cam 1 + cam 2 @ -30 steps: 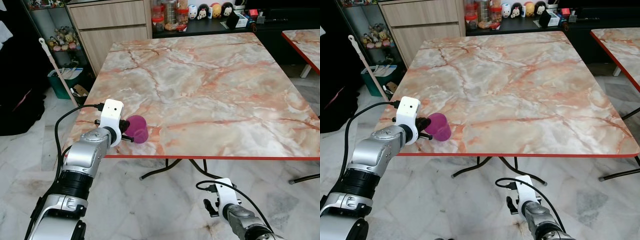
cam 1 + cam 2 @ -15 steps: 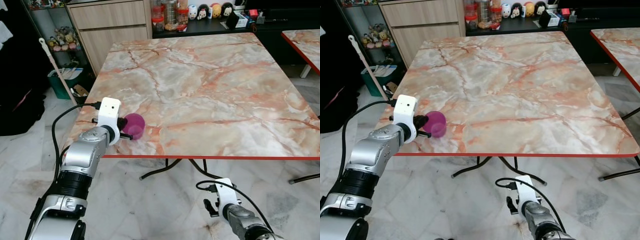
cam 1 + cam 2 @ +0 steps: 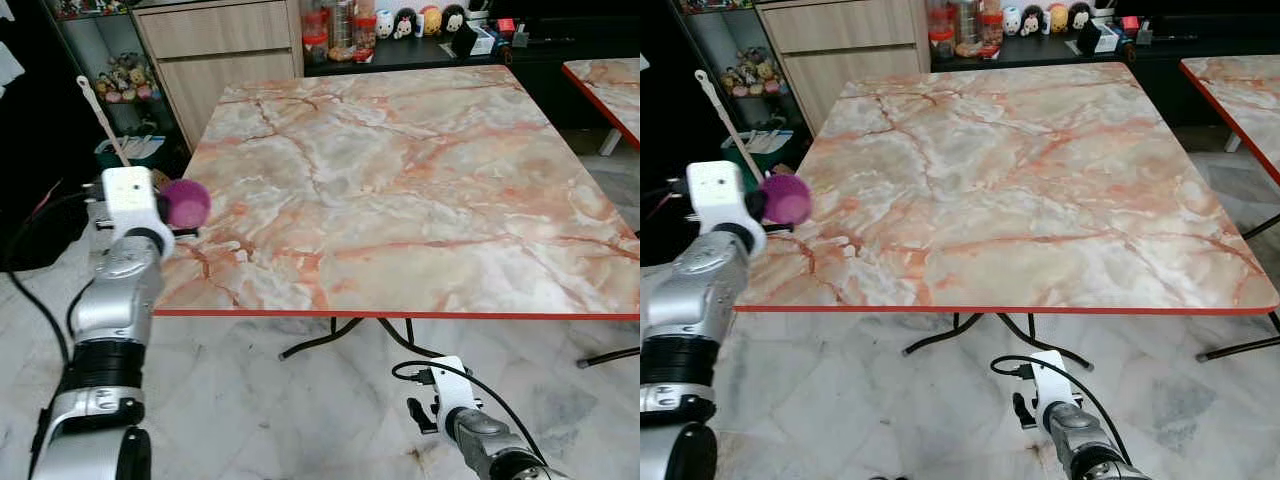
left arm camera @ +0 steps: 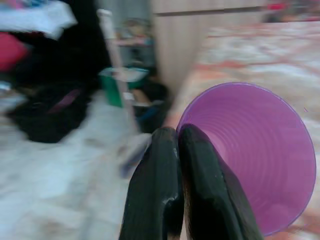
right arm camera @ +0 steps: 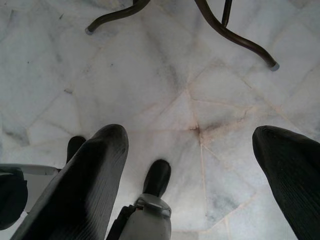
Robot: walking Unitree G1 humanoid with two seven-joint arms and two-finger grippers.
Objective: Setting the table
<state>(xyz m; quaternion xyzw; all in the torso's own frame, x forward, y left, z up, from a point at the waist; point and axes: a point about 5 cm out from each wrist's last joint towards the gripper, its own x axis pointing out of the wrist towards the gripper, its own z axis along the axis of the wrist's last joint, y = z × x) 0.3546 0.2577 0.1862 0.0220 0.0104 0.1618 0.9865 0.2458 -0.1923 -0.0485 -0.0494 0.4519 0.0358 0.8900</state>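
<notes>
Left gripper point(image 4: 172, 150) is clenched on the rim of a purple cup point(image 3: 186, 202), its two black fingers point(image 4: 155, 190) pressed together at the cup's edge. The cup is held in the air, tipped sideways, at the left edge of the marble surface point(image 3: 400, 180) and not resting on it. In the left wrist view the cup's mouth point(image 4: 255, 155) faces the camera, with blurred floor and a green bin point(image 4: 122, 82) beyond. Right gripper point(image 5: 190, 185) hangs low below the near edge of the surface, fingers spread wide apart and holding nothing, above the white tiled floor point(image 5: 150, 75) near the table's dark metal legs point(image 5: 235, 35).
</notes>
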